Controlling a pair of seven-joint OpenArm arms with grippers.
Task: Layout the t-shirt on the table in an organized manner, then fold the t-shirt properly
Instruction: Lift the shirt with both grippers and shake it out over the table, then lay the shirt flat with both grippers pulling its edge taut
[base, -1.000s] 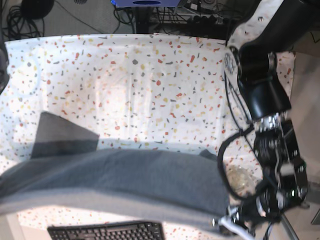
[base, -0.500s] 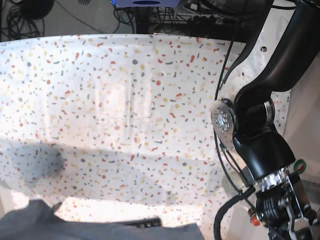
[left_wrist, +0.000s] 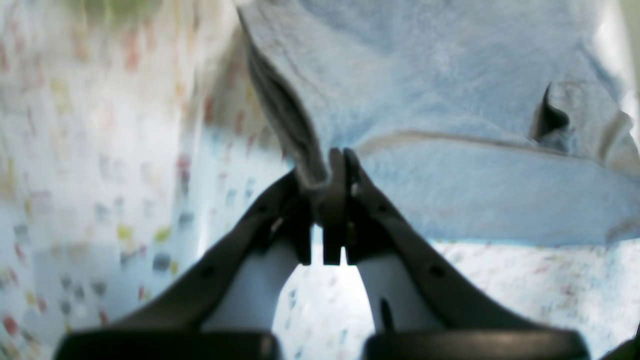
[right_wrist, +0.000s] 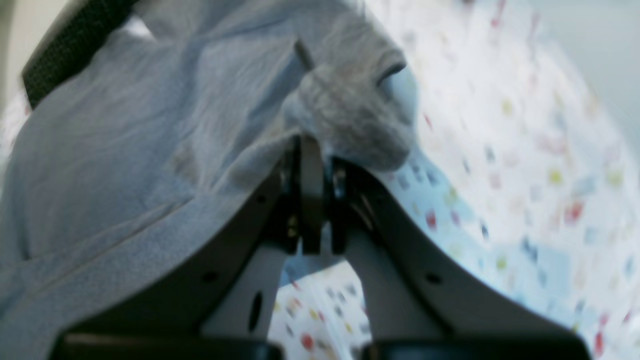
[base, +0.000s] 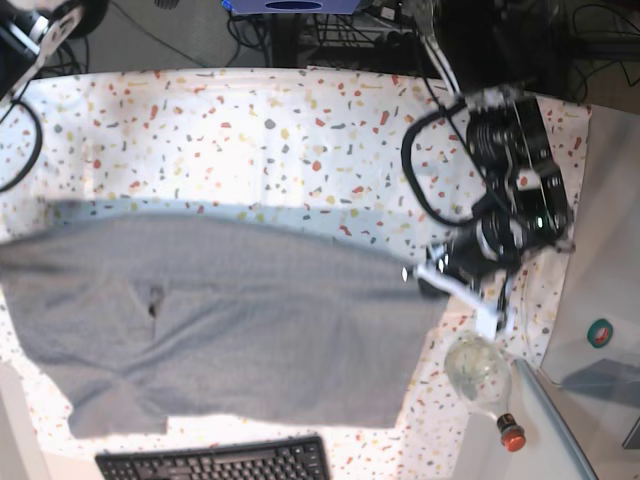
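Observation:
The heather-grey t-shirt (base: 250, 320) is stretched wide over the near half of the speckled table (base: 250, 130), with a small dark mark (base: 153, 300) on its left part. In the base view, my left gripper (base: 432, 272) is at the shirt's right edge. The left wrist view shows that gripper (left_wrist: 332, 185) shut on a fold of the t-shirt (left_wrist: 450, 75). My right gripper (right_wrist: 312, 165) is shut on a bunched edge of the t-shirt (right_wrist: 125, 125). It is outside the base view, past the shirt's left end.
A black keyboard (base: 210, 462) lies at the near edge below the shirt. A clear glass bottle (base: 478, 368) with a red cap (base: 512, 436) lies by the shirt's right corner. A green tape roll (base: 600, 332) sits on the grey side surface.
The t-shirt, bunched at the near edge half a second ago, now lies stretched across the table. The arm on the right has swung from the near corner toward the far side.

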